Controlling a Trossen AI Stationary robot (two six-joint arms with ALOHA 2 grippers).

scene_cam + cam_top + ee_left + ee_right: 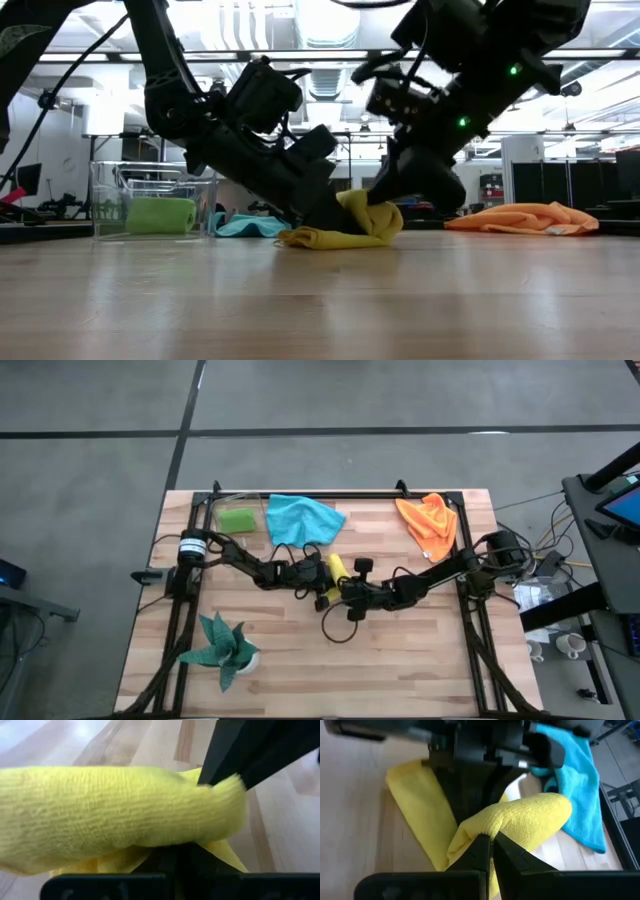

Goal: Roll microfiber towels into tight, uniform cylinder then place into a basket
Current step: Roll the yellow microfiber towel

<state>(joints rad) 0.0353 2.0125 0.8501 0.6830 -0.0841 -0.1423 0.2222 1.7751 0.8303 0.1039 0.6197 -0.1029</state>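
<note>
A yellow towel, partly rolled, lies mid-table between my two grippers. Its rolled part arches up, and a flat tail rests on the wood. My left gripper comes from the left and is shut, its fingers under the roll. From the right, my right gripper is shut at the roll's near side. A green towel sits rolled in the clear basket. The blue towel and the orange towel lie loose at the far side. My left gripper is shut on the yellow towel, slanting down from the table's left. The roll's underside drapes over the fingers and hides which layer they hold. My right gripper pinches the roll's outer fold at its fingertips, slanting down from the right. The roll stays on the table.
A teal spiky plant in a white pot stands at the near left. A black metal frame runs along the far edge and both sides. Bare wood lies toward the near edge.
</note>
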